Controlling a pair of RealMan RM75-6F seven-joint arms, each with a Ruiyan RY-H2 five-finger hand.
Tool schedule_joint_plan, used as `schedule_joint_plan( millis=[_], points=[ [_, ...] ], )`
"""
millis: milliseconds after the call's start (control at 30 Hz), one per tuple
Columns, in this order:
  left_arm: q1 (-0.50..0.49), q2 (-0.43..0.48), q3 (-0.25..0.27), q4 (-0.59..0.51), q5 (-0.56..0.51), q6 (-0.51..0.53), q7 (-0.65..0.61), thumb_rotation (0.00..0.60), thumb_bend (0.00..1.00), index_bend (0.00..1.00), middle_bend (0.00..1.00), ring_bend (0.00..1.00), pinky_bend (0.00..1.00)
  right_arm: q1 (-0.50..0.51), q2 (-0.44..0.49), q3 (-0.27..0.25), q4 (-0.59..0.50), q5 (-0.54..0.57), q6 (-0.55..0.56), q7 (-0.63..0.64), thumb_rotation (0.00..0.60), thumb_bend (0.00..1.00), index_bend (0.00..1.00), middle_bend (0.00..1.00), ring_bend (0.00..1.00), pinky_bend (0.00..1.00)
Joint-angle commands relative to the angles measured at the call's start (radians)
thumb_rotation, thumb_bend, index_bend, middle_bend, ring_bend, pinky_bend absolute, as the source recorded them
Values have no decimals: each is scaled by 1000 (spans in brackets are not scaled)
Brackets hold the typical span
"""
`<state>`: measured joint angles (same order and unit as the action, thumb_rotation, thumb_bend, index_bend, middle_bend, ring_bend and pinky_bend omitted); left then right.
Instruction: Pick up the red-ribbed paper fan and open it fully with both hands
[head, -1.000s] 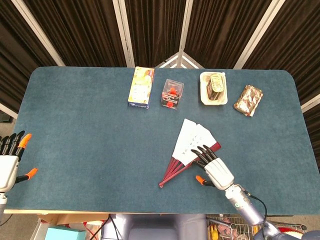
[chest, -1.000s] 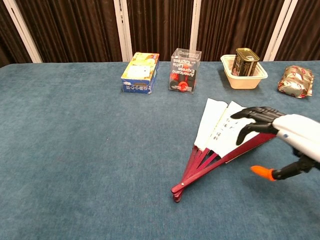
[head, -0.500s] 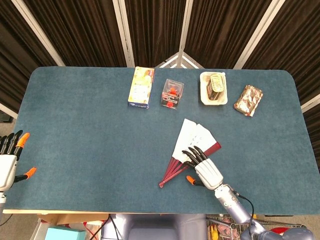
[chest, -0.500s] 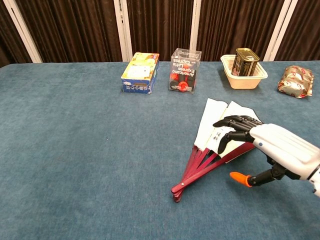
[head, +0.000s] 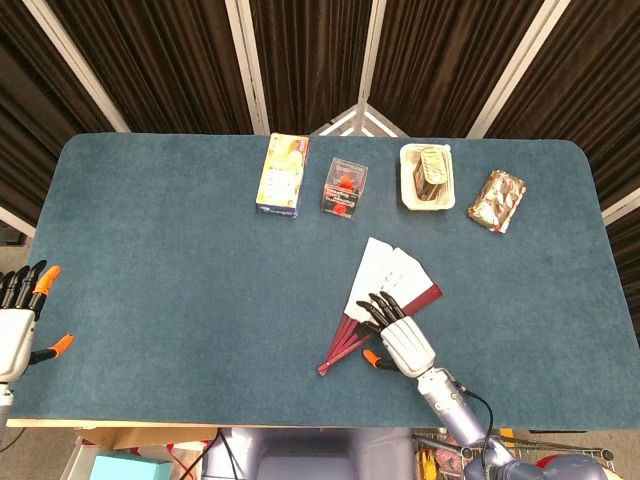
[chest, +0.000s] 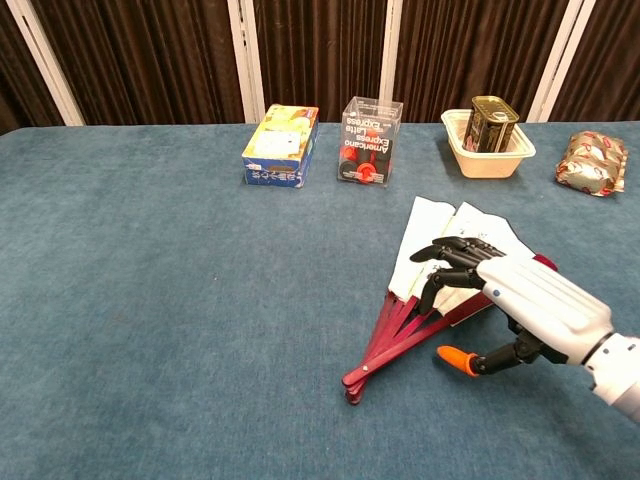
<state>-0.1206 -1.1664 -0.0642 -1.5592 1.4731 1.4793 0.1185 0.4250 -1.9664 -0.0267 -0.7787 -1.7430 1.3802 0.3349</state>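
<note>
The red-ribbed paper fan lies partly spread on the blue table, white leaf toward the far side, ribs meeting at a pivot near the front. My right hand hovers over the fan's ribs, dark fingers spread and pointing down at the paper, orange-tipped thumb apart near the table; it holds nothing. Whether the fingertips touch the fan is unclear. My left hand stays at the table's left edge, fingers spread, empty.
Along the far side stand a yellow box, a clear box with red contents, a white tray holding a tin, and a foil packet.
My right hand has moved left, from the fan's right edge to above its ribs, fingers angling down at the paper. The fan and left hand have not moved.
</note>
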Motion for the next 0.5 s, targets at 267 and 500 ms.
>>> schedule_joint_plan(
  millis=[267, 500],
  points=[
    [-2, 0, 0, 0, 0, -4, -4, 600, 0, 0, 0, 0, 0, 3, -55, 4, 56, 22, 3, 26, 600, 317, 482, 183, 23, 0],
    [-3, 1, 0, 0, -3, -6, -7, 600, 0, 0, 0, 0, 0, -5, -79, -10, 83, 23, 15, 45, 600, 398, 592, 215, 25, 0]
  ],
)
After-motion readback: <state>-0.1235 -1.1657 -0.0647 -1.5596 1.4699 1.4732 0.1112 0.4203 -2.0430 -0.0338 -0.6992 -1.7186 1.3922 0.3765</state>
